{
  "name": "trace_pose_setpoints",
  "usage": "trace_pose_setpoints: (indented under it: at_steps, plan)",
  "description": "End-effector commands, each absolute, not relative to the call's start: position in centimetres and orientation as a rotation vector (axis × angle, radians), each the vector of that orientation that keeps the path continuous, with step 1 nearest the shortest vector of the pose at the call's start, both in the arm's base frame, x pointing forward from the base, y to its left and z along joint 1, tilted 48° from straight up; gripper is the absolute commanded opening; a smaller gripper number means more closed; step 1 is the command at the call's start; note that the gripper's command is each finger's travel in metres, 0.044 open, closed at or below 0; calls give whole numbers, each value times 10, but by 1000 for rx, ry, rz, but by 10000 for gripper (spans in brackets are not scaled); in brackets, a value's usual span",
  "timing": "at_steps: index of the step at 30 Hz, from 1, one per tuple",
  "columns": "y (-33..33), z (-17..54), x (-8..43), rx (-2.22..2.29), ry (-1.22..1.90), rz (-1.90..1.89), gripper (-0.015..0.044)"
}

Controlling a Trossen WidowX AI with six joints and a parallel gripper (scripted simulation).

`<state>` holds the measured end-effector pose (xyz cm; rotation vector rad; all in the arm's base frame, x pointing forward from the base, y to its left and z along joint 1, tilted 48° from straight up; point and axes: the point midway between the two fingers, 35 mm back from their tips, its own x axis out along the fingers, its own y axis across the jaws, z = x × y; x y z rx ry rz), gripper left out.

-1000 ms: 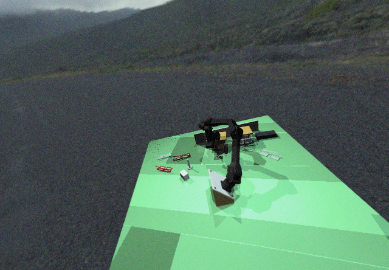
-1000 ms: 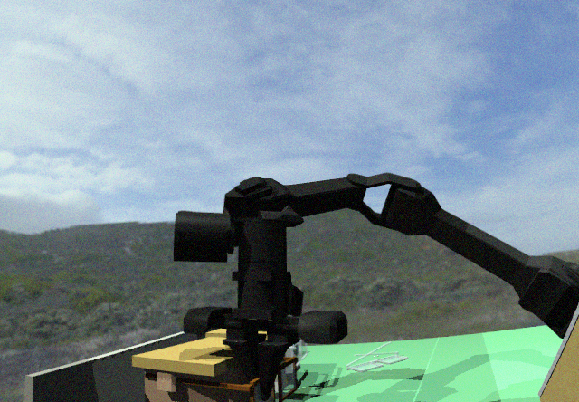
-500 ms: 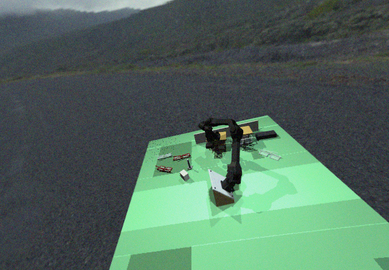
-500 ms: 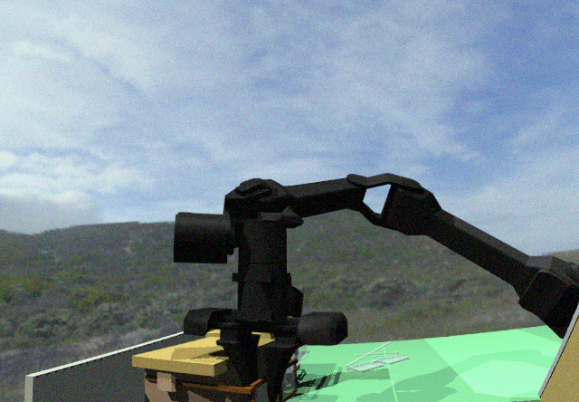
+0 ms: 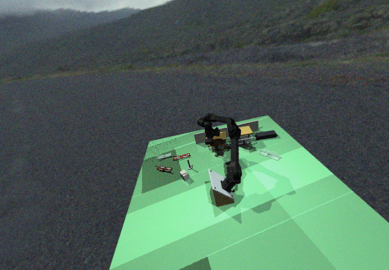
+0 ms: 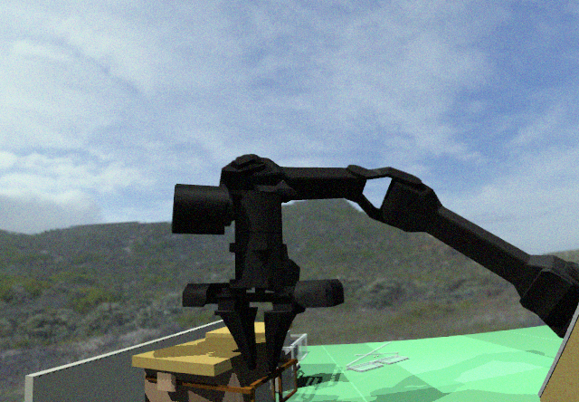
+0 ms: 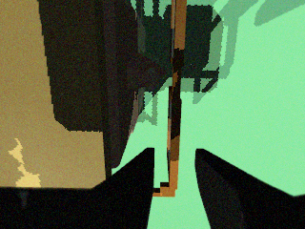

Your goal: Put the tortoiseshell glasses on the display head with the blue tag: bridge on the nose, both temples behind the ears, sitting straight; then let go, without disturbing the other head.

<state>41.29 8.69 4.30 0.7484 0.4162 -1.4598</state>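
Observation:
The tortoiseshell glasses (image 6: 201,385) (image 7: 174,162) are at the near yellow-topped head (image 5: 221,135) (image 6: 177,358) (image 7: 76,157), with one temple running along its side and the front rim standing out before the face. My gripper (image 6: 263,368) (image 7: 174,156) is partly open, its fingertips on either side of the front rim, with a gap showing on both sides in the wrist view. The other yellow-topped head (image 5: 245,131) stands beside it with pale glasses at its front. The blue tag, the nose contact and the far temple's seat are hidden or too small to tell.
A grey panel (image 5: 200,138) (image 6: 93,374) stands behind the heads. A black case (image 5: 265,134) and pale glasses (image 5: 270,154) (image 6: 378,364) lie to the right. Red glasses (image 5: 182,156), a small post (image 5: 189,165) and a white block (image 5: 184,174) are left. A slanted board (image 5: 216,182) stands by the arm's base.

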Motion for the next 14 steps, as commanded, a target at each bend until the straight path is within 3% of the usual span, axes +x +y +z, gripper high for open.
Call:
trace_pose_setpoints:
  at_steps: [1,14]
  plan:
    - [90,43,402,749,420,-1471,107]
    - [104,44,356,748,422,-1472,107]
